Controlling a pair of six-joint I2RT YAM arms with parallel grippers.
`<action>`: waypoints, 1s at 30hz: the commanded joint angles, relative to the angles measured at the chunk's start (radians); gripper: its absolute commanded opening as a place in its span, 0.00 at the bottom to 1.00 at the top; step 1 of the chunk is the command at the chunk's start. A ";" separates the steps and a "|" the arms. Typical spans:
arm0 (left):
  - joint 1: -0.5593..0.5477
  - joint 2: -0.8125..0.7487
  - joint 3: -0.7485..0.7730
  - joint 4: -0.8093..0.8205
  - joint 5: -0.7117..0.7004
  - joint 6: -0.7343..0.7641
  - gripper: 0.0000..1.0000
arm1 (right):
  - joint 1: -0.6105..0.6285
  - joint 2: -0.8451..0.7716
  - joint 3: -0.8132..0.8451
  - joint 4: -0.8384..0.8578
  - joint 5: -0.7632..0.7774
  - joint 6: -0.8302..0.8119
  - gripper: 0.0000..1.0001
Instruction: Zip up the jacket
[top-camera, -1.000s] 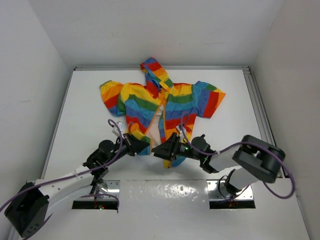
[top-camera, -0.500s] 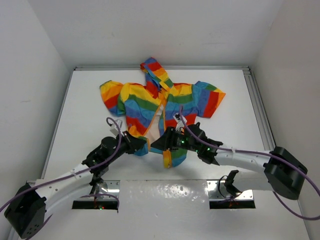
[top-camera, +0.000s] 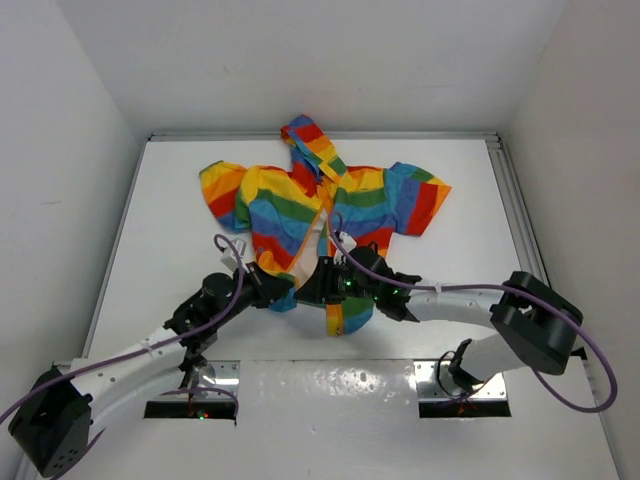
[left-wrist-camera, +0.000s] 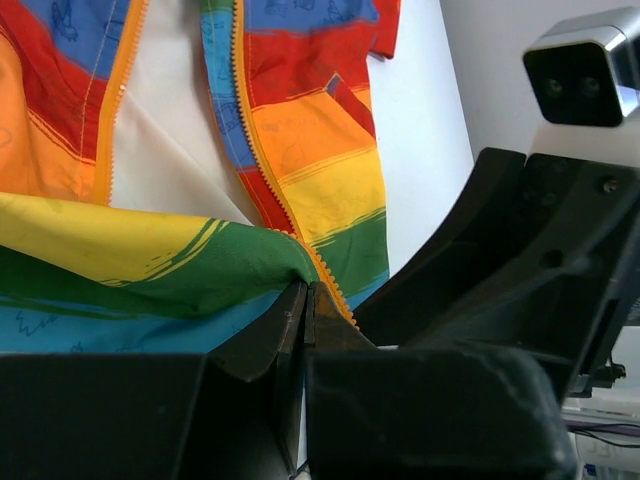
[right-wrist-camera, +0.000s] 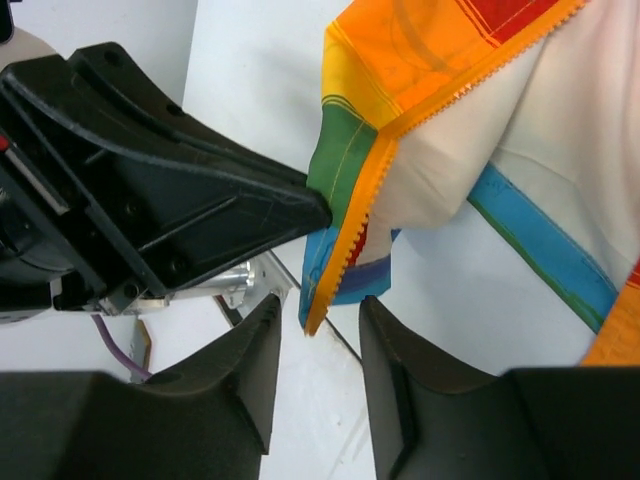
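As viewed from above, find the left end effector (top-camera: 274, 292) left of centre by the near edge of the white tabletop (top-camera: 170, 220), pressed together and pinching the bottom hem of the rainbow-striped jacket (top-camera: 290, 205). Grips a folded green-and-yellow corner right at the foot of the orange zipper teeth (left-wrist-camera: 262, 160), going by the left wrist view. Beyond it, see the jacket lying front-up across the middle, hood (top-camera: 305, 135) at the far edge, front open, pale lining (top-camera: 312, 248) exposed. Just right of the pinch, find the right end effector (top-camera: 318, 290), fingers (right-wrist-camera: 235, 370) spread, with the tip of an orange zipper edge (right-wrist-camera: 350, 245) hanging at the gap between them.
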 joint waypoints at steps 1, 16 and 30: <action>-0.002 -0.015 0.039 0.028 0.028 0.025 0.00 | 0.005 0.031 0.020 0.130 -0.018 0.023 0.35; -0.002 -0.070 0.029 -0.022 0.092 0.010 0.00 | 0.004 0.065 -0.070 0.365 0.031 0.110 0.01; -0.002 -0.203 -0.125 0.028 0.167 -0.128 0.43 | -0.006 -0.007 -0.150 0.497 0.045 0.214 0.00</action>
